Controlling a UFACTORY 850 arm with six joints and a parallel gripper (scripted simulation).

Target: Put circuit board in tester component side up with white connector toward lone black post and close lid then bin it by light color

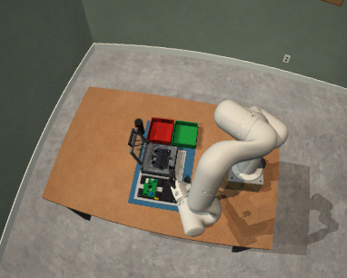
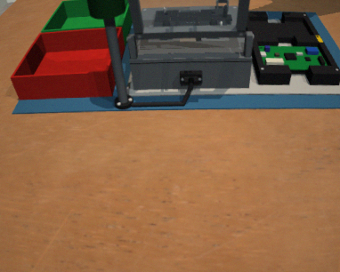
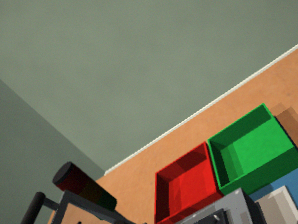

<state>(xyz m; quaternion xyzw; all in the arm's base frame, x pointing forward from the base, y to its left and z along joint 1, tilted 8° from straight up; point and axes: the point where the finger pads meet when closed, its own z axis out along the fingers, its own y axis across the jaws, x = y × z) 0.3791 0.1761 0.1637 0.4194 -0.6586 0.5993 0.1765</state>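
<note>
Fingers spread to their widest, my gripper (image 1: 175,183) holds nothing as it hangs over the near edge of the blue mat (image 1: 134,191), between the tester (image 1: 160,160) and the black tray (image 1: 163,193). From above, my white arm (image 1: 224,154) bends down from its grey base (image 1: 256,182) at the table's right side and covers part of the tray.

The circuit board (image 2: 293,57) lies flat in the tray (image 2: 273,76), green face up, with blue, black and white parts showing on it. It is well apart from my fingers in the side view, where my tool does not appear at all.

The tester (image 2: 189,67) sits on the mat (image 2: 211,103) beside the tray, its lid (image 1: 135,144) swung up and open so the nest shows from above. A black cable runs from its front socket to the foot of the signal pole (image 2: 115,62).

The red bin (image 2: 64,67) and green bin (image 2: 84,18) stand side by side, touching, at the far end of the mat. My wrist camera is tilted upward: it catches the wall, both bins (image 3: 187,185) (image 3: 250,150), the dark head of the signal light (image 3: 82,186) and a corner of the tester.
</note>
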